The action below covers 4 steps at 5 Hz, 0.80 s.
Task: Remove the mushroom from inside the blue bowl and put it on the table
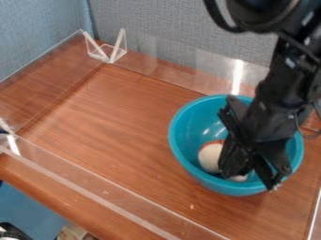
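The blue bowl sits on the right half of the table. My black gripper points straight down into the bowl, its fingers shut on the mushroom. The cream-white stem sticks out to the left of the fingers, and a bit more cream-white shows below them. The mushroom hangs just off the bowl's floor, still inside the rim. The arm hides the bowl's right inner wall.
Low clear acrylic walls border the table on the front, left and back. A small white wire stand sits in the back left corner. Bare wood stretches left of the bowl.
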Available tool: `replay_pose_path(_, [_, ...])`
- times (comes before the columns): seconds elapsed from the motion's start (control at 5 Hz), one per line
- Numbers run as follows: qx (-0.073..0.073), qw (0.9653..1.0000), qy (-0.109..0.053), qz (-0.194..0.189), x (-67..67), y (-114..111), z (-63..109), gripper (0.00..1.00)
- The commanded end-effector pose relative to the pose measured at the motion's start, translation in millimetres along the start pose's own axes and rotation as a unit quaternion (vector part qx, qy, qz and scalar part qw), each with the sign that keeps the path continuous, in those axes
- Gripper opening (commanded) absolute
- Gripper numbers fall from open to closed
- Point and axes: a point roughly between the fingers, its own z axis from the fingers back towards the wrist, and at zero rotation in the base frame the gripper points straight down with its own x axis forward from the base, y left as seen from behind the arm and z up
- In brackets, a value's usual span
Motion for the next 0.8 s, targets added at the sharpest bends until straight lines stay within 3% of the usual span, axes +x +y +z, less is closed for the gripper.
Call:
replay_pose_path(0.0, [0.022,0.9979,-0.038,0.046,-26.5,27.3,45.6,0.0])
replay_pose_path(0.2, [0.03,0.9916,-0.041,0.119,-63.1,67.4,63.6,0.0])
replay_pose_path(0.4, [0.026,0.9802,-0.035,0.193,-102.9,101.0,63.7,0.0])
replay_pose_path(0.6, [0.013,0.9717,-0.027,0.234,-136.5,123.6,47.5,0.0])
